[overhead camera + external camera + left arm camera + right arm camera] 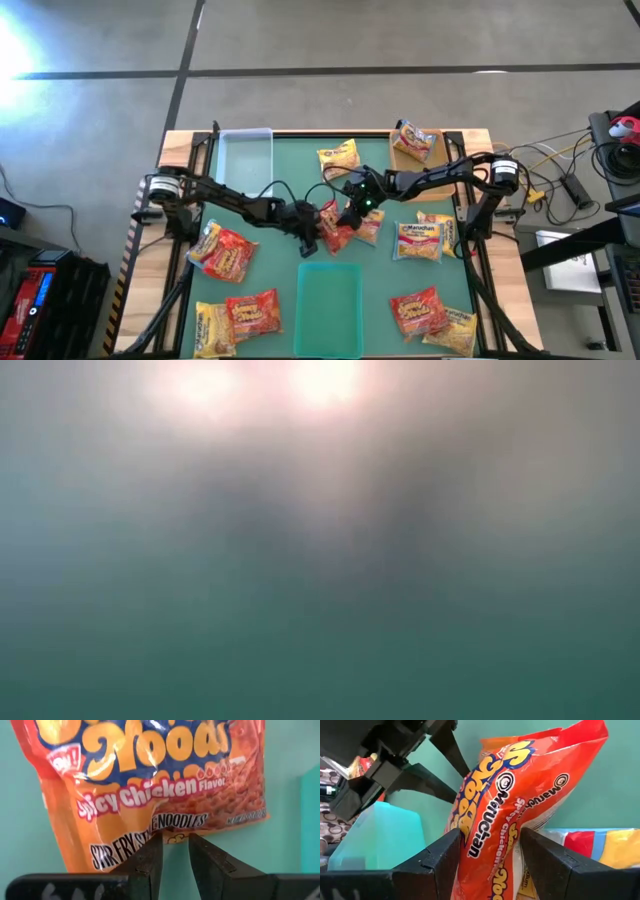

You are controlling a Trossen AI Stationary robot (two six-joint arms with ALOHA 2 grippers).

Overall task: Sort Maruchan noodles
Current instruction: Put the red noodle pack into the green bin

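A: In the right wrist view, what is nearest to the camera?
B: The right gripper [490,851]. Its two fingers [435,857] are part open around a red-orange packet [520,795] that stands between them. Behind it I see the left gripper [452,775] and a green tray [380,837].

A: And in the left wrist view?
B: The fingers [150,860] of the left gripper [175,850] are apart at the lower edge of the same packet [150,780], on the words "Stir Fry Style Noodles".

A: What does the high view give?
B: Both grippers meet in the middle of the green table [290,165], left gripper [310,238], right gripper [355,205], with the red-orange packet [335,228] between them, just above the green tray [330,305]. A clear tray [245,160] lies at the far left. The other noodle packets [240,312] lie scattered around.

A: The low view?
B: Only a blur; I cannot tell anything.
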